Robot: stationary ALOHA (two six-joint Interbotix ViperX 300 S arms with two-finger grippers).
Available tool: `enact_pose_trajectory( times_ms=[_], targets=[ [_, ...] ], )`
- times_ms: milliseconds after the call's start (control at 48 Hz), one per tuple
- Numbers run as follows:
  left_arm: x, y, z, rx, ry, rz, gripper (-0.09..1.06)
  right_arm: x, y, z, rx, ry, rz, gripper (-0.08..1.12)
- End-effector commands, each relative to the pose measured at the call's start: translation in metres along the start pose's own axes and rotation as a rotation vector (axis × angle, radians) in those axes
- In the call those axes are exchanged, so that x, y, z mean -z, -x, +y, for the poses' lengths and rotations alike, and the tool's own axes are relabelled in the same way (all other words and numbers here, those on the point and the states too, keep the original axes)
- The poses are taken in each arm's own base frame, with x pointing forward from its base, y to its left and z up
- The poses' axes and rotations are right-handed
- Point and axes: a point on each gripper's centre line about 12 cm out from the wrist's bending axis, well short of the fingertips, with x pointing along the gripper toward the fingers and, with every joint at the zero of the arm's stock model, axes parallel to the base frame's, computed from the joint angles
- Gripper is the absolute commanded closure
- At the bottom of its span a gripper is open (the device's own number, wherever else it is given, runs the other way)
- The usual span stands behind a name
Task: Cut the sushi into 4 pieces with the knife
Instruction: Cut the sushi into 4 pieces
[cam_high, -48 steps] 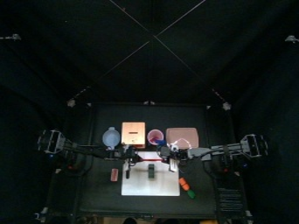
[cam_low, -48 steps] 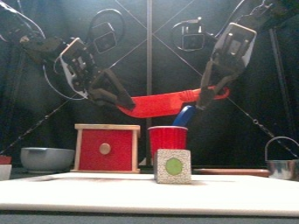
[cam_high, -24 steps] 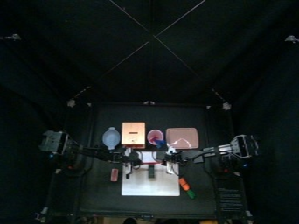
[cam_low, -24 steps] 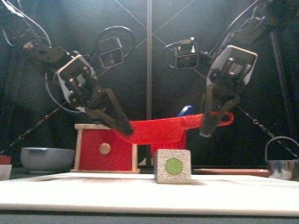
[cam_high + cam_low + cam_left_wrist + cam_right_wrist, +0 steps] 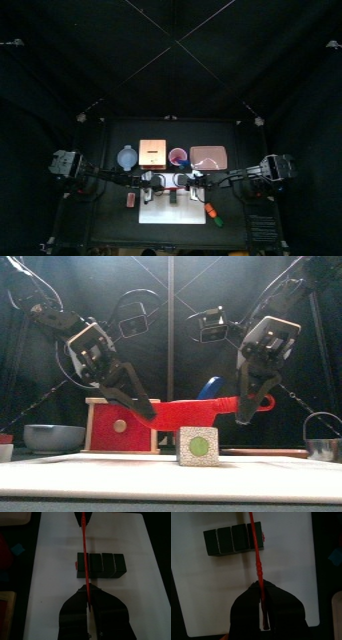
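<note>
A red toy knife (image 5: pixel 201 409) hangs level above the white cutting board (image 5: pixel 80 474), held at both ends. My left gripper (image 5: pixel 139 408) is shut on one end and my right gripper (image 5: pixel 247 406) on the handle end. Below the blade stands the sushi roll (image 5: pixel 198 445), end on, with a small gap above it. In the left wrist view the knife (image 5: pixel 83 542) crosses the roll (image 5: pixel 100 565) of dark blocks near one end. The right wrist view shows the blade (image 5: pixel 256 552) over the roll (image 5: pixel 234 539) as well. From above, the grippers meet over the board (image 5: pixel 160 215).
Behind the board stand a wooden box with a red drawer front (image 5: pixel 122 424), a blue-grey bowl (image 5: pixel 54 437), a red cup (image 5: pixel 178 156) with a blue knife (image 5: pixel 210 387), and a pink tray (image 5: pixel 209 157). A metal pail (image 5: pixel 321 441) sits right. Small toy foods (image 5: pixel 211 212) lie on the board's right.
Both grippers have come down with the red knife, from well above the cup to just over the sushi roll. The roll has not moved.
</note>
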Motion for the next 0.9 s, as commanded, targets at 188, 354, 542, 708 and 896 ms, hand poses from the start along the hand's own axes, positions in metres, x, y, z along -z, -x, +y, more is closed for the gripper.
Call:
enact_pose_trajectory(
  times_ms=[188, 354, 542, 708, 896],
  targets=[
    [-0.004, -0.001, -0.012, 0.022, 0.013, -0.005, 0.62, -0.008, 0.005, 0.001, -0.003, -0.013, -0.024, 0.91],
    [-0.004, -0.001, -0.017, 0.028, 0.023, -0.005, 0.62, -0.008, 0.005, 0.006, -0.013, -0.008, -0.026, 0.91],
    [-0.006, -0.001, -0.018, 0.031, 0.022, -0.009, 0.62, -0.007, 0.002, 0.008, -0.014, -0.004, -0.018, 0.91],
    [-0.005, -0.001, -0.018, 0.031, 0.025, -0.001, 0.62, -0.005, -0.002, 0.008, -0.01, -0.002, -0.003, 0.91],
    [0.002, -0.003, -0.018, 0.028, 0.029, 0.023, 0.62, -0.002, -0.007, 0.007, -0.006, 0.001, 0.013, 0.91]
  ],
)
